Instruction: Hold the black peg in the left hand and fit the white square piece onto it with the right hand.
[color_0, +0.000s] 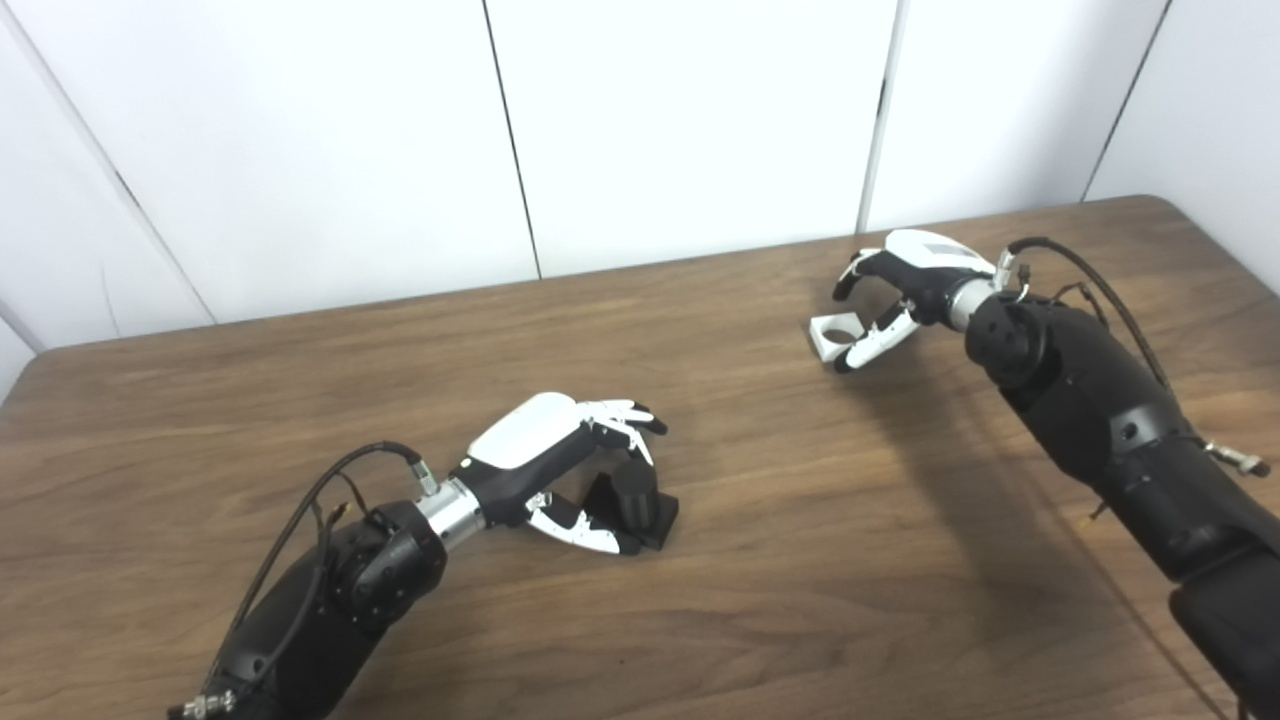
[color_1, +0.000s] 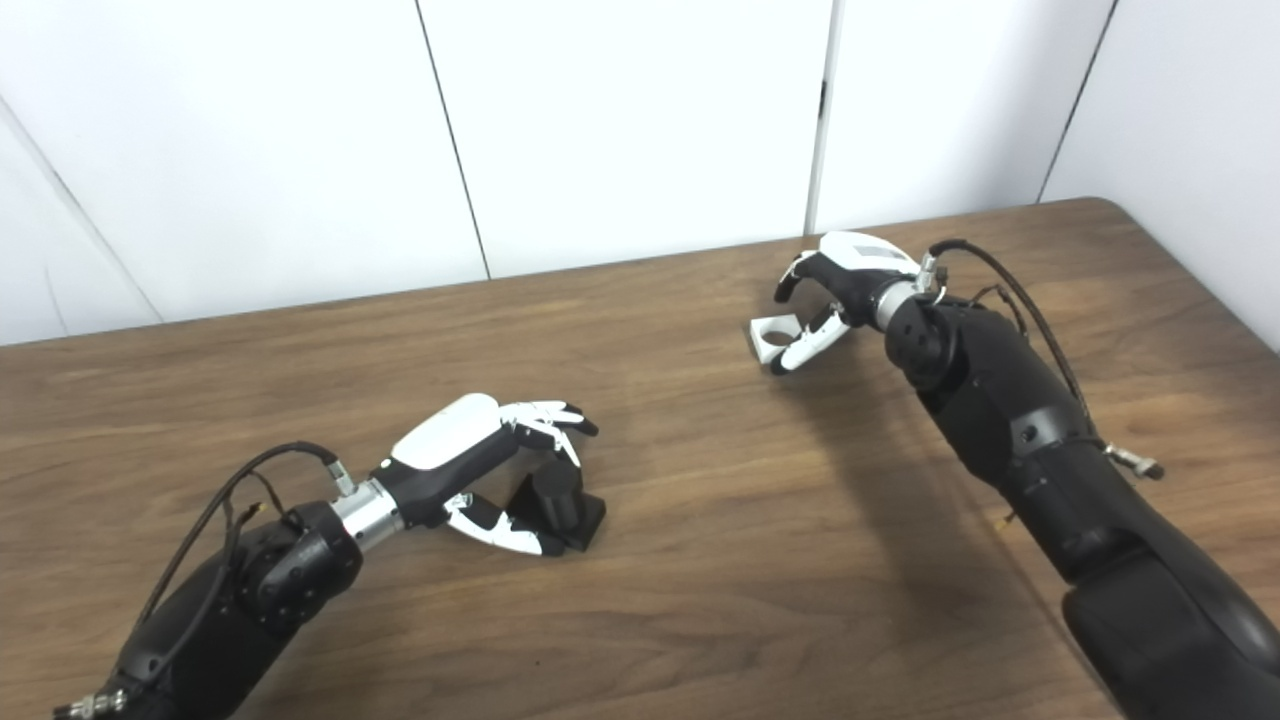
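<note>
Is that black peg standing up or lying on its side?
Standing up: the black peg rises from its flat base on the table.

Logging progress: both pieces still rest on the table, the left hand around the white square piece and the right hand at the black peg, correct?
Swapped. The left eye view shows the left hand around the black peg and the right hand at the white square piece; both rest on the table.
</note>
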